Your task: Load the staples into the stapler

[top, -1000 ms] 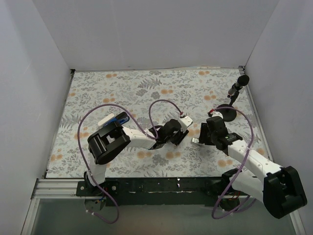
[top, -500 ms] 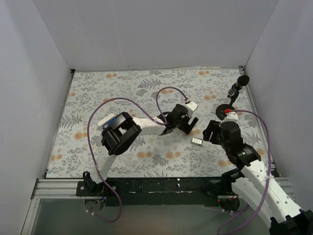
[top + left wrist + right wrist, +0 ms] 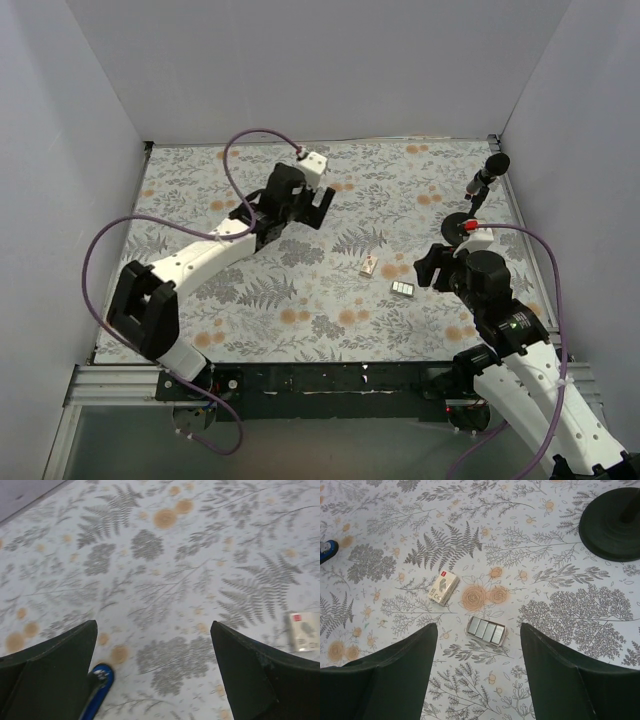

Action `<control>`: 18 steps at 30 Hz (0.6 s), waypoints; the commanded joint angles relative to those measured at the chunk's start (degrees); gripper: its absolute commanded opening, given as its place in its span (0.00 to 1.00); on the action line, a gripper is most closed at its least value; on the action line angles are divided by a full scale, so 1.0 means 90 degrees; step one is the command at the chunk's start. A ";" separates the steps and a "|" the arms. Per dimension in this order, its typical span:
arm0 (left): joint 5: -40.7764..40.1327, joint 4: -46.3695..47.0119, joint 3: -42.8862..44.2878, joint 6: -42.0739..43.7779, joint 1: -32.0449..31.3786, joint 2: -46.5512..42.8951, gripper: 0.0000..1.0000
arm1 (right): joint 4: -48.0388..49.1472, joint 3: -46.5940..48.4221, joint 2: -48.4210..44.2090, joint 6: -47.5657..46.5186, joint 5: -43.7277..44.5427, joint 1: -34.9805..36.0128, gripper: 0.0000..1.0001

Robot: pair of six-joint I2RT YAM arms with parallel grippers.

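The left gripper (image 3: 314, 207) hung spread and empty over the far half of the surface (image 3: 180, 330), left of the middle, in the top view. The right gripper (image 3: 430, 268) sat toward the right edge, just beside the staples (image 3: 403, 289), a pale grey block right of the middle and closer to the near edge. A small box (image 3: 369, 265) lay near them, and the stapler could not be made out there, probably hidden under the left arm. From the left wrist, that gripper's jaws stood wide apart over bare pattern, and only a rounded blue tip of the stapler (image 3: 100, 680) showed, tucked against the finger at the frame's left. A straight descent from there would likely land the jaws on bare surface beyond the stapler rather than straddle it. Whether its rail lay open could not be told. From the right wrist, the right gripper (image 3: 478, 630) was released and holding nothing, poised over the staples (image 3: 486, 630). They looked like several short silvery sticks side by side in a shallow pale holder, low and flat. A hard squeeze could snap or scatter such thin sticks, or the jaws might skid over them and catch only the holder. The blue stapler end (image 3: 326, 550) lay well apart toward the left edge, so a loose hold could also spill them on the way across.
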 commanded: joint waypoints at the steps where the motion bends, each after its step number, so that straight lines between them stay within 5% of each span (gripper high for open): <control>1: -0.0308 -0.0875 -0.0742 0.1374 0.0804 -0.0653 0.98 | 0.0526 -0.0089 -0.0113 -0.0418 -0.0482 -0.0030 0.76; 8: 0.0610 -0.0845 -0.0890 0.1640 0.1956 -0.0470 0.98 | 0.0594 -0.0168 -0.0133 -0.0536 -0.0844 -0.0021 0.75; 18: 0.0736 -0.0991 -0.0899 0.1513 0.2231 0.0400 0.87 | 0.0457 -0.0138 -0.0094 -0.0604 -0.0873 -0.0021 0.74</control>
